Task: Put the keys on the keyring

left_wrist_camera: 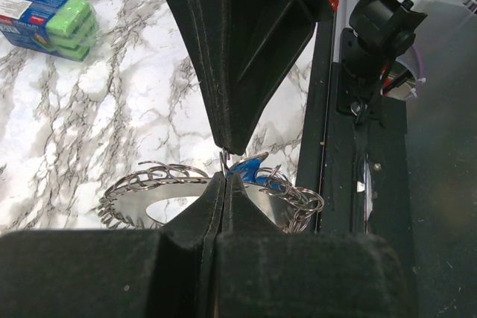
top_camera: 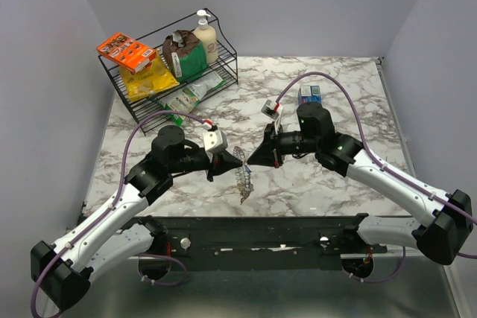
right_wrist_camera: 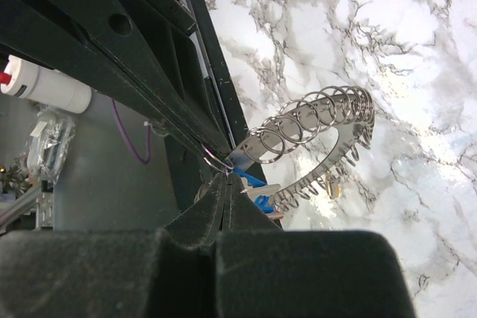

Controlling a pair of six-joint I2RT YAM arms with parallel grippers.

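The keyring (top_camera: 242,171), a silvery loop edged with several small wire rings, hangs in the air between my two grippers. My left gripper (top_camera: 223,167) and right gripper (top_camera: 259,156) meet tip to tip, both shut. In the left wrist view my left gripper (left_wrist_camera: 223,176) pinches a small wire ring (left_wrist_camera: 223,158) at the keyring's (left_wrist_camera: 149,184) edge, and the right fingers (left_wrist_camera: 238,72) come down onto the same ring. A blue-headed key (left_wrist_camera: 252,166) hangs beside it. In the right wrist view my right gripper (right_wrist_camera: 227,177) touches that ring (right_wrist_camera: 216,160), with the keyring (right_wrist_camera: 320,121) and blue and white key heads (right_wrist_camera: 257,182) behind.
A pack of green sponges (top_camera: 309,94) lies at the back right and also shows in the left wrist view (left_wrist_camera: 48,20). A black wire rack (top_camera: 171,72) with packets and a soap bottle stands at the back left. The black mounting rail (top_camera: 261,232) runs along the near edge.
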